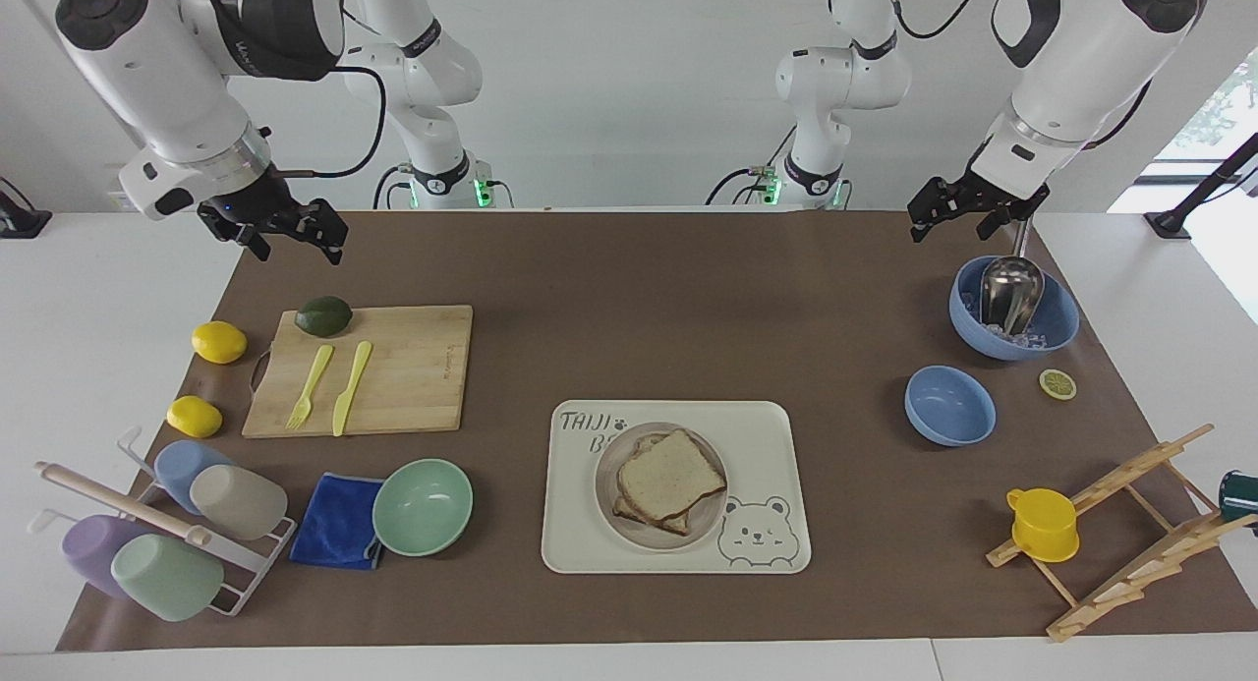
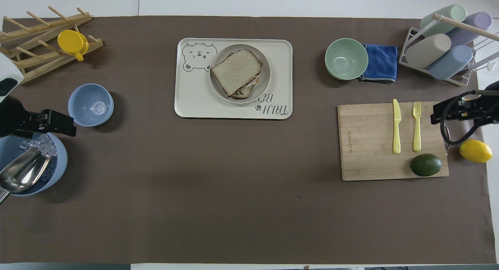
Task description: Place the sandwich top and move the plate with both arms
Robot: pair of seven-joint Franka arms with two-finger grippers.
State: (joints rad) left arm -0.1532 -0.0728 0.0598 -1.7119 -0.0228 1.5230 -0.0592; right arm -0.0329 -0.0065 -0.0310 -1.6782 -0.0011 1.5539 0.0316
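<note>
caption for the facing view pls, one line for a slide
Sandwich top rests on the plate on the bear tray; left gripper above the scoop bowl, right gripper raised, both empty.

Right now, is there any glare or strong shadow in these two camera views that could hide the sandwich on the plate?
Facing view: light is soft and even; the sandwich top on the plate is plainly readable, with brightness only at the window edge. Overhead view: only faint shadows beside the tray; glare just on the metal scoop.

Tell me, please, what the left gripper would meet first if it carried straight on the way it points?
Probably the ice bowl: the left gripper hangs over its rim, pointing steeply down. Depth is unclear.
</note>
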